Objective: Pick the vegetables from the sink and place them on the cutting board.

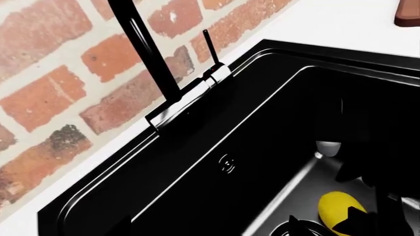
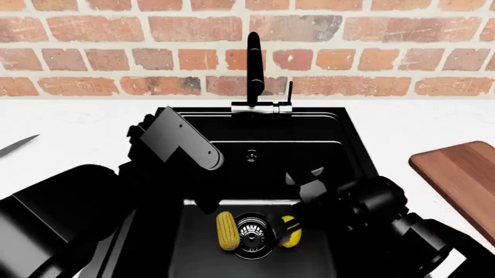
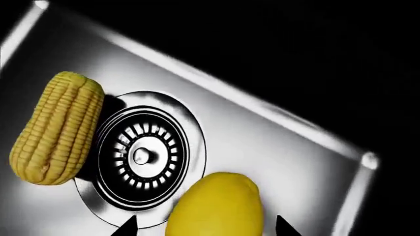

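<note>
The right gripper [image 3: 203, 231] is lowest and nearest, its dark fingertips spread either side of the lemon-shaped vegetable [image 3: 217, 206], not yet pinching. To grip well, I'd sink lower and centre before squeezing, since the smooth skin may slip. Across the drain [image 3: 141, 156] lies the corn cob [image 3: 56, 129] on the sink [image 2: 340, 150] floor. The left gripper's state I cannot tell. The cutting board [image 2: 460, 174] waits on the white counter [image 2: 69, 124] below the brick wall [image 2: 93, 58]
</note>
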